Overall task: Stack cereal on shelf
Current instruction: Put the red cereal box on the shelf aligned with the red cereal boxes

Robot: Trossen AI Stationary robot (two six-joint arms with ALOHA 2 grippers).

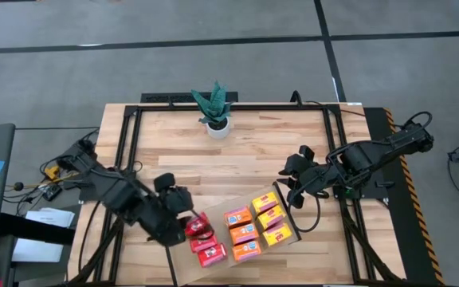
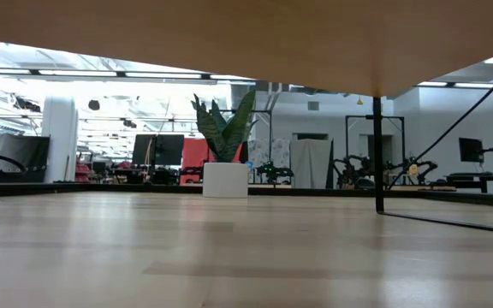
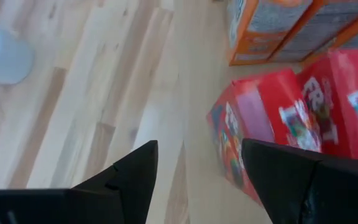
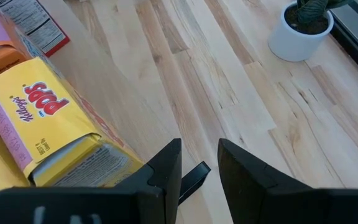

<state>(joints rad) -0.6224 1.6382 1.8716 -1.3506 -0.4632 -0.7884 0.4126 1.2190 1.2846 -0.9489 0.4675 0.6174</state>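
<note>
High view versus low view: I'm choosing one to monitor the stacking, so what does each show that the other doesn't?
Only the high view shows the cereal boxes, red, orange and yellow, on the shelf, plus the left gripper by the red ones and the right gripper. Only the low view shows the room behind and a board's underside overhead. Both show the potted plant and tabletop.

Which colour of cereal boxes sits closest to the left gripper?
The red boxes: they lie at the left end of the group, right beside the left gripper, with its fingers apart. The orange boxes and yellow boxes lie farther right.
</note>
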